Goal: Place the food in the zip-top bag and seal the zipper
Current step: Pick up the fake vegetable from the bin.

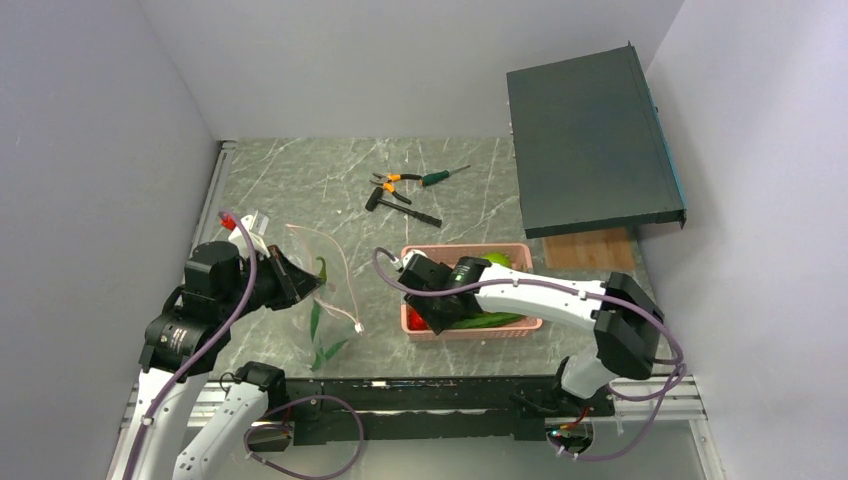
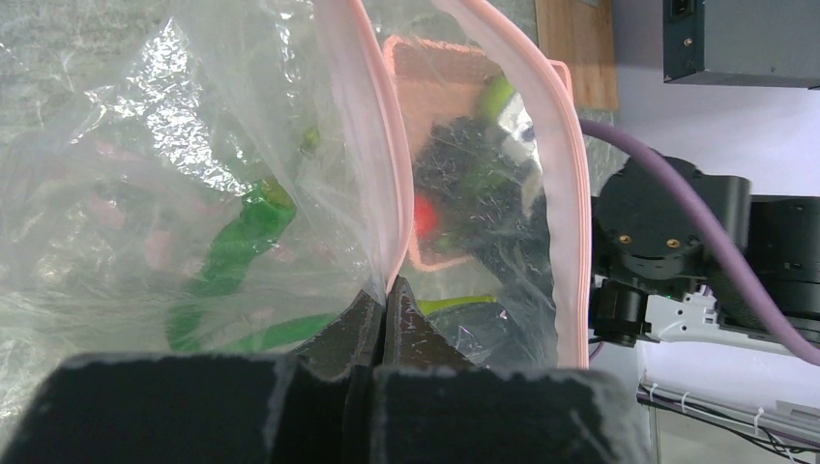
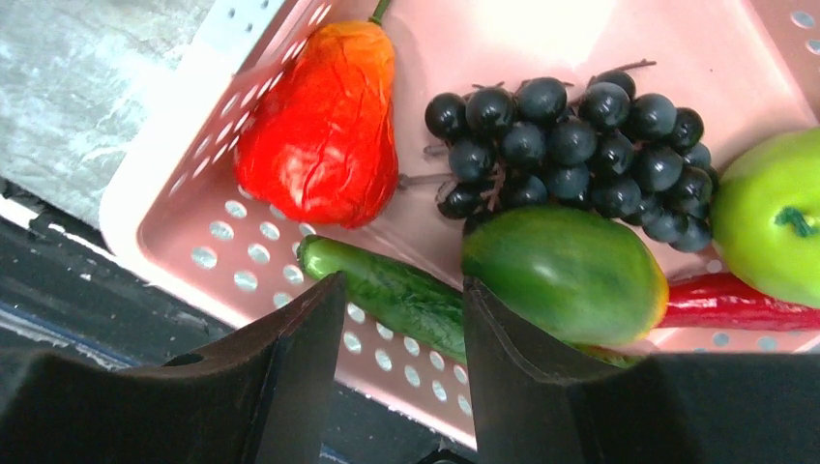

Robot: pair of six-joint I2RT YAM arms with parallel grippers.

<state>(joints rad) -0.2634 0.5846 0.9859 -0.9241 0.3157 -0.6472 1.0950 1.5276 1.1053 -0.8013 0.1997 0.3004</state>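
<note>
Grey marble table [image 1: 300,180] between pale walls [image 1: 400,60], hand tools [image 1: 405,190] at its far side. At left, the left gripper [image 2: 385,319] is clenched on the zipper [image 2: 372,145] of the zip-top bag [image 2: 145,145], which holds long green peppers [image 2: 232,251]. At right, the right gripper [image 3: 401,290] hangs released over a pink basket [image 3: 193,222] of red fruit [image 3: 324,126], grapes [image 3: 571,145], mango [image 3: 561,271], apple [image 3: 774,222], chilli [image 3: 735,304] and a cucumber [image 3: 367,280].

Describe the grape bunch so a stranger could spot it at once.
Start at the pink basket at the front of the table. Between its red fruit and green apple lies the grape bunch, the only cluster of small black balls.
</note>
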